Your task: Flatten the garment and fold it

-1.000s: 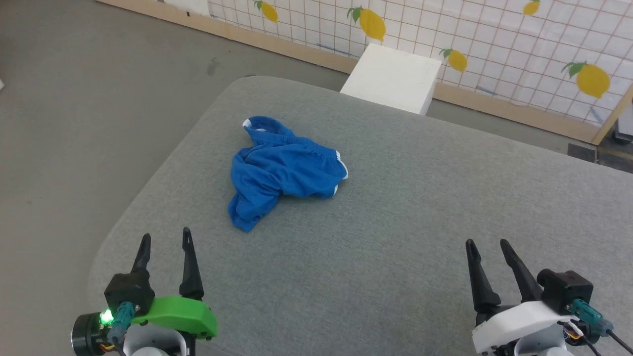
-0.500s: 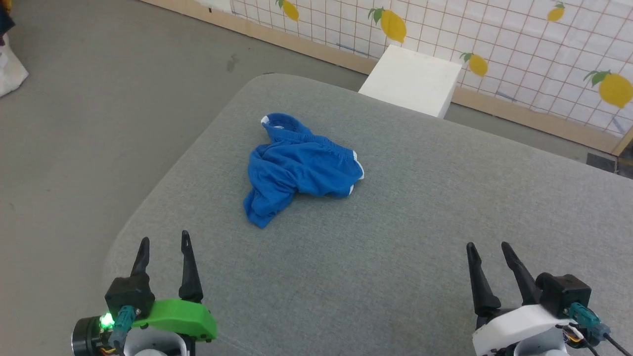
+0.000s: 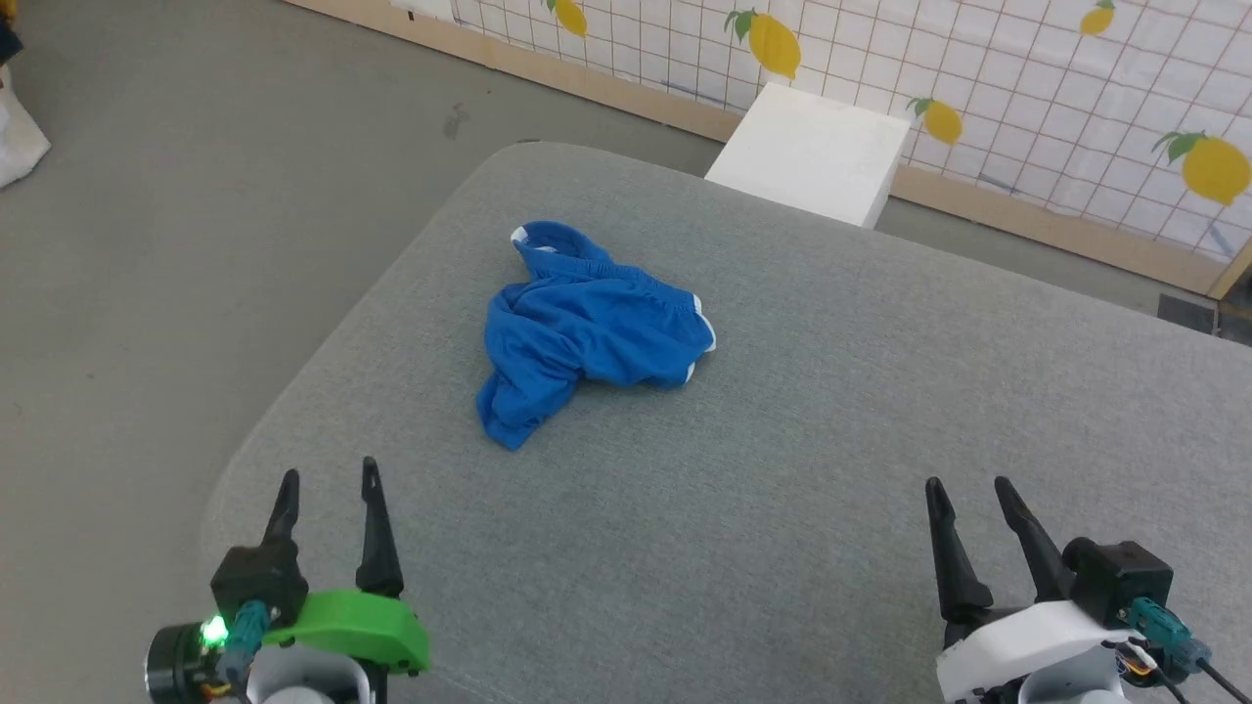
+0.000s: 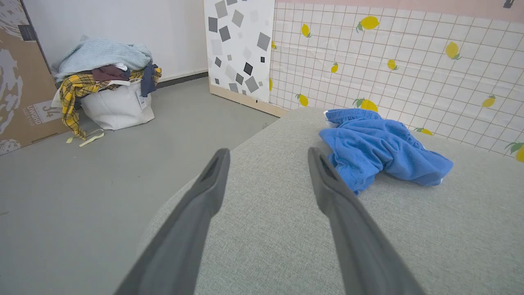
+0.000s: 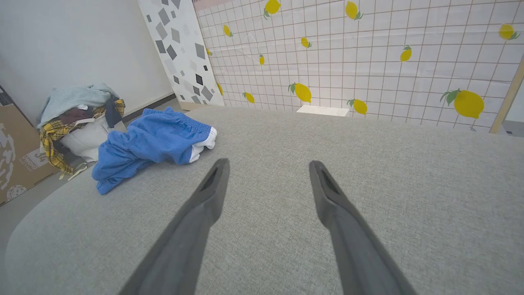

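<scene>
The left pincer (image 3: pixel 329 469) and the right pincer (image 3: pixel 966 481) both stand released, fingers parted and holding nothing, low over the near edge of the grey fabric-covered tabletop (image 3: pixel 782 508), at about 7 and 5 o'clock in the head view. The garment (image 3: pixel 587 332) lies crumpled toward 11 o'clock on that tabletop, well apart from both pincers: from the left one it sits at roughly 1 o'clock, from the right one at roughly 10 o'clock. Its elastic waistband (image 3: pixel 611 279) is bunched along the far side, white trim (image 3: pixel 706 334) peeks out at the 3 o'clock end, and one twisted lobe of cloth trails toward 7 o'clock. The task appears to be at its very start, with flattening not yet begun and no fold made. The next move probably calls for the left arm alone to reach forward to the shorts, while the right stays back, open and empty; the left arm has the shorter reach.
</scene>
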Controlling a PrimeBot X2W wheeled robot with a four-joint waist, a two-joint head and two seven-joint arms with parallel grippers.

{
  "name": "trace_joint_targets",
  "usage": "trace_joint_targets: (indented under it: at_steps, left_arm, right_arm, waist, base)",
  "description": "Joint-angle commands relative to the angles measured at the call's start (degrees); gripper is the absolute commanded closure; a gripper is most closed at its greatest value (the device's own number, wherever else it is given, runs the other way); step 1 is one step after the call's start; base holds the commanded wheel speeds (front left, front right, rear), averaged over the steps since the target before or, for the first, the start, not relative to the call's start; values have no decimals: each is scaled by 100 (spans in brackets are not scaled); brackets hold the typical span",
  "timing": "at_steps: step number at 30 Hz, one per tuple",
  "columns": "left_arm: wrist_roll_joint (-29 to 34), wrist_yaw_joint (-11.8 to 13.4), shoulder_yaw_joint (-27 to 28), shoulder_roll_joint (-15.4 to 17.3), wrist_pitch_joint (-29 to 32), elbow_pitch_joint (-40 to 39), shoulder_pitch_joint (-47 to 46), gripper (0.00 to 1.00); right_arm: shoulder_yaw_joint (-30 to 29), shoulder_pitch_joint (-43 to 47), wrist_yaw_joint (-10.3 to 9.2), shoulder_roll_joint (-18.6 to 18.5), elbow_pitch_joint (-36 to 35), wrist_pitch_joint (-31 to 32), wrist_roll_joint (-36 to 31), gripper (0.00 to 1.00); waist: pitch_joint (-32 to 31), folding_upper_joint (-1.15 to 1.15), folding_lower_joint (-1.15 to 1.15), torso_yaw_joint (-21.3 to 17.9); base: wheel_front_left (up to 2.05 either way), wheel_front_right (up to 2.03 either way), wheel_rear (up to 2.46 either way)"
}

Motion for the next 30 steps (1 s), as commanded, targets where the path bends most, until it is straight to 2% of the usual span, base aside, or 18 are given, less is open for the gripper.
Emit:
trace_joint_targets:
  at_steps: [1, 4, 8, 13, 18, 20, 22, 27, 28, 29, 30]
  left_arm:
    - [45, -95, -37, 19, -44, 83, -219, 0]
    - [-103, -319, -50, 105, 26, 392, -706, 0]
    - [-434, -699, -35, 307, 589, 977, -1752, 0]
    - [-1035, -1001, -99, 608, 1917, 2064, -3140, 0]
    - [-1605, -1050, -98, 843, 3682, 3151, -3990, 0]
    - [-1660, -956, -107, 948, 4333, 3557, -4175, 0]
    - [-1620, -813, -154, 1040, 4774, 3831, -4256, 0]
    - [-1672, -607, -133, 1056, 5133, 4139, -4207, 0]
    - [-1688, -569, -111, 1045, 5071, 4143, -4185, 61]
    - [-1668, -521, -99, 1053, 4917, 4110, -4171, 100]
    - [-1623, -494, -110, 1066, 4701, 4061, -4156, 100]
  right_arm:
    - [11, 0, -9, 3, -46, 20, -6, 0]
    - [54, -108, -9, 3, -155, 109, -70, 0]
    - [91, -335, -9, 3, -379, 260, -206, 0]
    - [102, -556, -9, 3, -664, 444, -361, 0]
    - [7, -609, -9, 3, -859, 525, -454, 0]
    - [-63, -607, -9, 3, -908, 527, -470, 0]
    - [-89, -605, -9, 3, -937, 518, -467, 0]
    - [-85, -610, -9, 3, -934, 476, -425, 0]
    - [-82, -615, -9, 3, -924, 465, -408, 0]
    - [-70, -621, -9, 3, -910, 457, -391, 0]
    - [-43, -631, -9, 3, -888, 446, -370, 0]
  waist:
    - [59, 0, 0, -61]
    - [230, 0, 0, -215]
    - [598, 0, 0, -576]
    - [1138, 0, 0, -1086]
    - [1535, 0, 0, -1509]
    - [1641, 0, 0, -1626]
    - [1712, 0, 0, -1708]
    - [1741, 0, 0, -1788]
    - [1730, 0, 0, -1788]
    - [1710, 0, 0, -1787]
    - [1677, 0, 0, -1787]
  base:
    - [0, 0, 0]
    - [0, 0, 0]
    - [0, 0, 0]
    - [0, 0, 0]
    - [0, 0, 0]
    - [0, 0, 0]
    - [0, 0, 0]
    - [0, 0, 0]
    - [0, 0, 0]
    - [0, 0, 0]
    - [0, 0, 0]
